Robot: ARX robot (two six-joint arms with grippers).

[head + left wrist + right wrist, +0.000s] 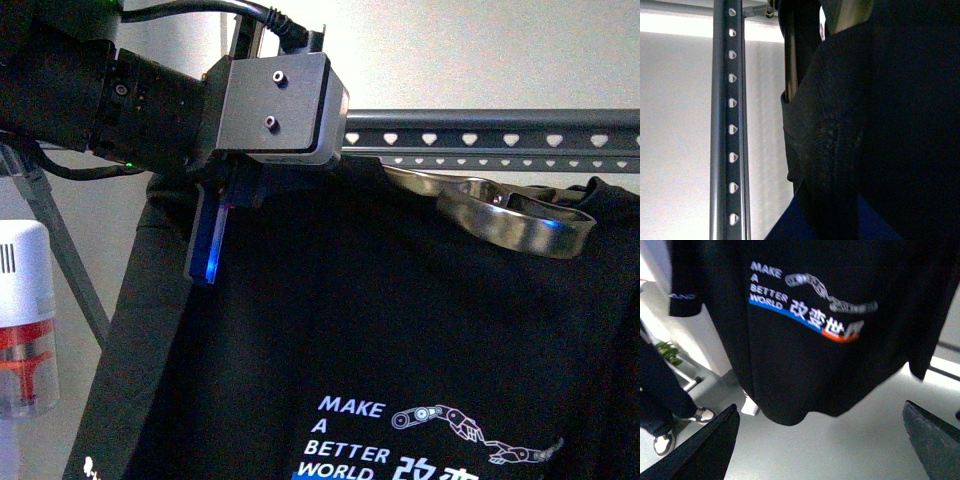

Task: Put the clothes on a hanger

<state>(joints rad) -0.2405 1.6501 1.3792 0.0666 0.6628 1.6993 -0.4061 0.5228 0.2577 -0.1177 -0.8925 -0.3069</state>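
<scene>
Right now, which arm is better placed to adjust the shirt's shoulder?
Left. The left fingers sit at the shirt's shoulder under the rail; the right fingers are open, back from the shirt.

The black T-shirt [805,340] hangs above the floor [865,440] beyond the spread fingers [705,452].

One black T-shirt [380,330], one drying rack [480,125], one white canister [25,320], two sneakers [701,415]

Front view: the T-shirt [400,330] runs off the bottom and right edges, cutting its lettering [345,445] short; the left arm [130,100] hides the left end of the rail [480,124]. Right wrist view: the robot-arm drawing [830,292] is blurred; a person [660,380] is cropped to legs.
</scene>
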